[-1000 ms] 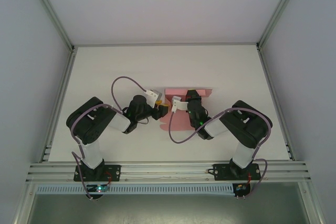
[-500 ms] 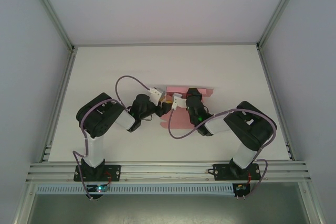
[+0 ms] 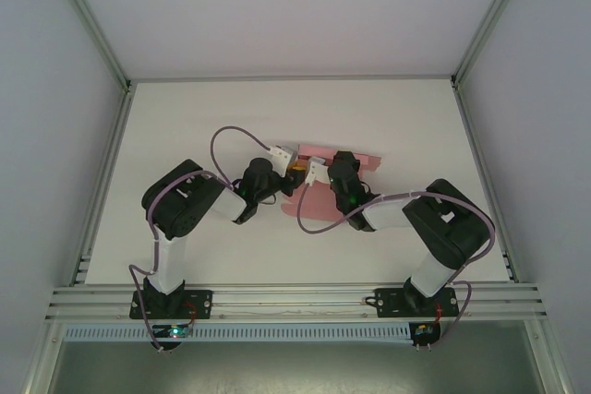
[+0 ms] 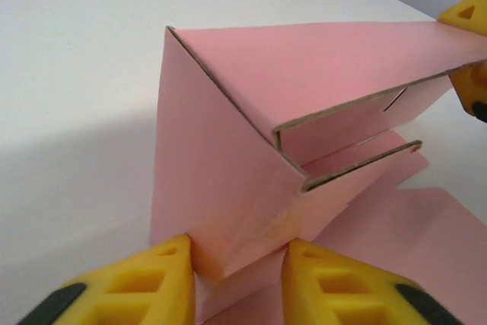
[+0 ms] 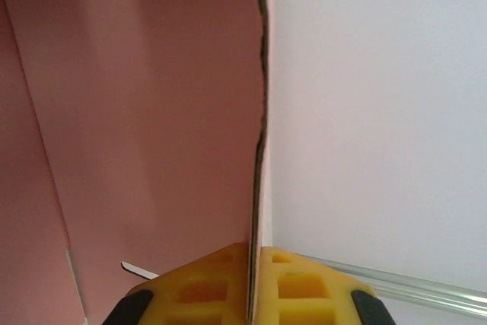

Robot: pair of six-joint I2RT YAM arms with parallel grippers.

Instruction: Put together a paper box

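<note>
Inspected a flat white table top (image 3: 185, 136), matt and unmarked, closed in by pale grey walls (image 3: 46, 136) with aluminium frame posts (image 3: 90, 25) at the far corners. Noted a slotted aluminium rail (image 3: 295, 300) along the near edge, carrying both arm bases.

Found two black-and-white arms, left arm (image 3: 185, 209) and right arm (image 3: 443, 228), bent inward toward the table's middle, with looping purple cables (image 3: 226, 130) trailing over them. From above, could make out little of the card beneath the two wrists.

Located the paper box (image 3: 365, 161), thin pink card, part-folded, at mid-table between the wrists, with flat pink flaps lying on the surface beside it. In the left wrist view, recorded the paper box (image 4: 228, 165) as one sloping panel raised off the table, a folded side wall dropping from it, brown cut edges exposed, two narrow slits near the far end, and a flat flap on the table at lower right.

Checked the left gripper (image 3: 294, 171) (image 4: 240, 253): yellow fingers (image 4: 144, 287) set either side of the near folded corner, closing on it but not yet pinching it.

Checked the right gripper (image 3: 332, 161) (image 5: 255, 279): yellow fingers (image 5: 304, 283) pressed together on a thin card edge of the paper box (image 5: 152, 112). Sighted the same right gripper (image 4: 469, 55) in the left wrist view, clamped on the far end of the raised panel.
</note>
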